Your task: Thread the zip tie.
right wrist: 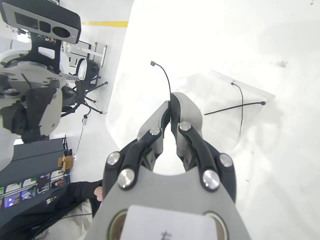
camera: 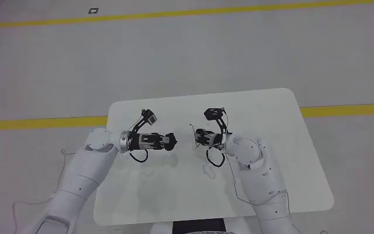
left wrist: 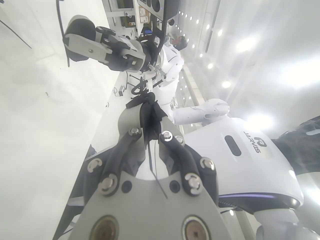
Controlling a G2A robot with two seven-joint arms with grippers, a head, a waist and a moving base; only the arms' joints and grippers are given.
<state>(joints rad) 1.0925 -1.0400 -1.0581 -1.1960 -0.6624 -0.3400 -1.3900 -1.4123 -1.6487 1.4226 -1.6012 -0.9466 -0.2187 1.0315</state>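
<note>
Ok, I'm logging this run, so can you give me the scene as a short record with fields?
right gripper: shut on zip tie, above the table
left gripper: shut on a thin black strip
spare ties: two, crossed, on or in a clear bag on the table
threading: not yet done; grippers apart

A white worktop (camera: pixel 280 117) with rounded corners stands on a grey floor (camera: pixel 234 52). A far yellow line (camera: pixel 175 13) and a near yellow line (camera: pixel 52 123) cross the floor. A small dark square (camera: pixel 93 10) lies just beside the far line. A clear plastic bag (right wrist: pixel 225 96) lies flat on the worktop. An office chair (right wrist: pixel 85 76) stands beyond the worktop's edge
</note>
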